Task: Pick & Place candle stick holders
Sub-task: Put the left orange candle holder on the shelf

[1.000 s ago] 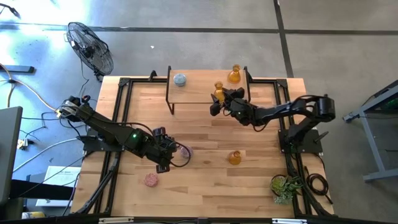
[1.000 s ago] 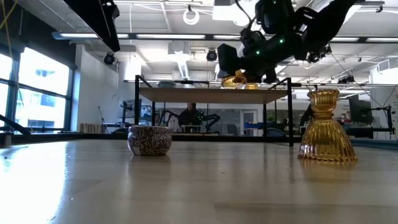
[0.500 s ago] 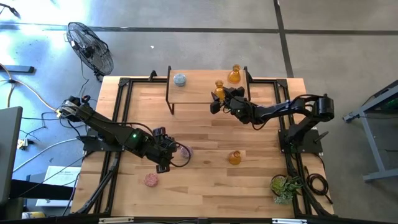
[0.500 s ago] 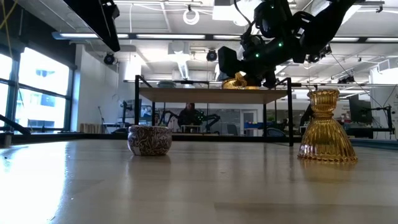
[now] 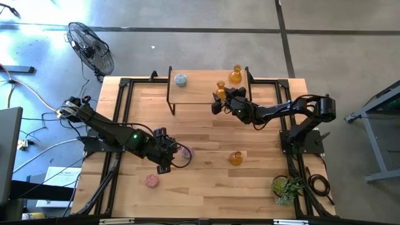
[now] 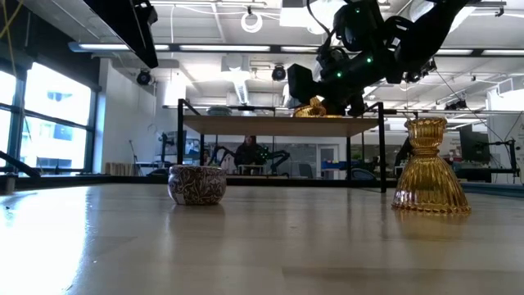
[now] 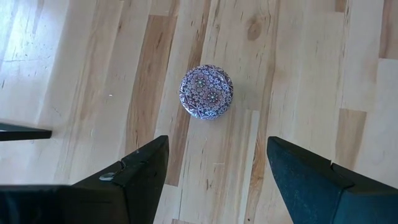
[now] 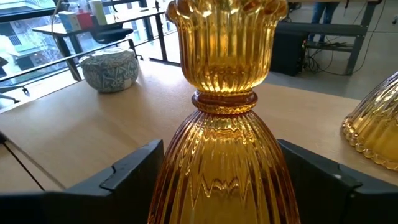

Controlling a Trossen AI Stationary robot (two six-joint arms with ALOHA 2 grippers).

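We find the near amber holder (image 8: 225,124) cut off at its base; a second amber holder (image 8: 377,127) shows only partly at the frame edge.

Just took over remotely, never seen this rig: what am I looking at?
Two robot arms work at a wooden table. The high view looks straight down, the low view looks level across the tabletop, and each wrist view looks past that arm's own fingers. The right gripper is open around an amber holder at the raised shelf, which also carries a blue holder and a second amber holder. The left gripper hangs open above a pink holder. The other pink holder, a third amber holder and a plant sit on the table.
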